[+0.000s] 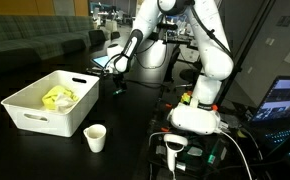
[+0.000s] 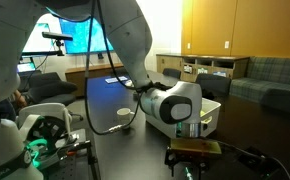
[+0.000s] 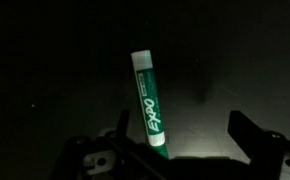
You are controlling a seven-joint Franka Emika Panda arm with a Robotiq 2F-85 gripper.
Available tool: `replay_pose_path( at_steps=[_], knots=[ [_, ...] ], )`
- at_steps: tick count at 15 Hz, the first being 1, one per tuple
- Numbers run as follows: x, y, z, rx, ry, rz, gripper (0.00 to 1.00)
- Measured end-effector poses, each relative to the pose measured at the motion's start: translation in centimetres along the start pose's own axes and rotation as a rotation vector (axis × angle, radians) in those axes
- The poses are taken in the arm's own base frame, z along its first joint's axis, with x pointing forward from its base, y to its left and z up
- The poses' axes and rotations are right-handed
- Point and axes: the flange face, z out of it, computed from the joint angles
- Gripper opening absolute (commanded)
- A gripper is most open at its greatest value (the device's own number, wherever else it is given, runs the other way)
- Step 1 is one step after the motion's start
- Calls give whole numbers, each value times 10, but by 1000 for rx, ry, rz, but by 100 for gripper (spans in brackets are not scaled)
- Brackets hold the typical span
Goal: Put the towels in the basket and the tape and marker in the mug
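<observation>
Gripper [image 3: 177,133]: the jaws are seen spread wide in the wrist view, with one of the fingers [image 3: 253,138] at each lower side of the picture. Nothing is pinched between them.
Marker [image 3: 148,98]: a green Expo marker, paler at its far end, is seen lying on the dark table [image 3: 45,70]. It is slightly tilted in the wrist view. Its near end is placed in the gap between the spread fingers, and no contact with either finger can be made out.
Arm [image 1: 207,55]: in an exterior view the white arm is stretched from its base across the table towards the far side. The gripper is held low over the table top, near the far corner of the basket.
Basket [image 1: 37,120]: a white rectangular bin with sloping sides is set on the table, well apart from the arm's base.
Yellow towel [image 1: 57,97]: it is seen crumpled inside the basket, against the bottom.
Mug [image 1: 95,137]: a small white cup is stood upright on the table, near the closest corner of the basket but apart from it. Its contents cannot be made out.
Marker and mug: the two are kept well apart, with the marker under the gripper beyond the basket and the mug on the near side.
</observation>
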Motion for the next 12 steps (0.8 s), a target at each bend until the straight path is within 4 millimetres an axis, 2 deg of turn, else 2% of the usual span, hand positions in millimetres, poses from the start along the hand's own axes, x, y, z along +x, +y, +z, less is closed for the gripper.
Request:
replay_pose_path(
  at_steps=[9,12],
  knots=[
    [5,13,5,-13,2,1,98],
    [8,16,7,-18,1,-3,87]
  ],
)
